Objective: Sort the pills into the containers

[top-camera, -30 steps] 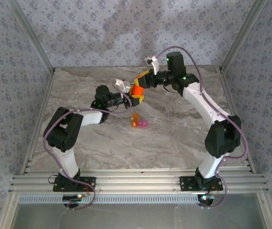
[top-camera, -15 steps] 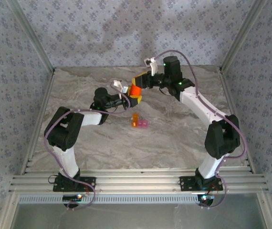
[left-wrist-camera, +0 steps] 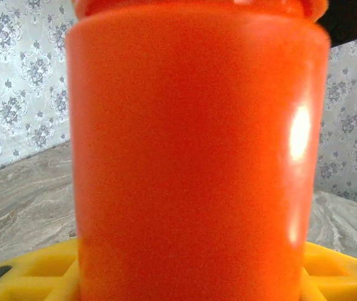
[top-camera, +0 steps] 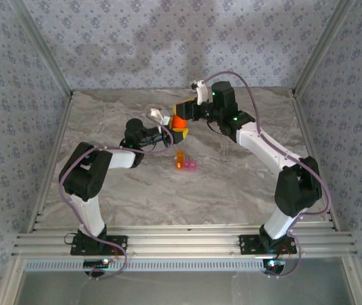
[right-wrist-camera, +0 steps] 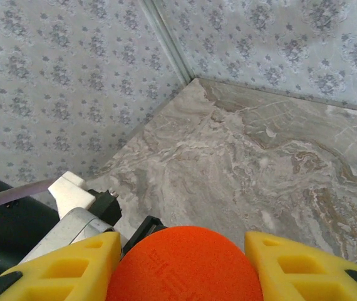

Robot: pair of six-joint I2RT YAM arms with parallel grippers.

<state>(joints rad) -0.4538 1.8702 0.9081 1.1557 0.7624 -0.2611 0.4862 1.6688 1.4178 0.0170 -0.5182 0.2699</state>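
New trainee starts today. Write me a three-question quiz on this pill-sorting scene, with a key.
1. True or false: neither gripper touches the orange bottle.
2. Which sits untouched on the table? A) the two joined containers B) a spoon C) a bowl
3. Fill in: the left gripper grips the bottle's body, and the right gripper clamps its ____.
Key: 1 false; 2 A; 3 cap.

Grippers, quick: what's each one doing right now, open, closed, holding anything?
Left gripper: closed on the orange bottle, around its body.
Right gripper: closed on that bottle's cap.
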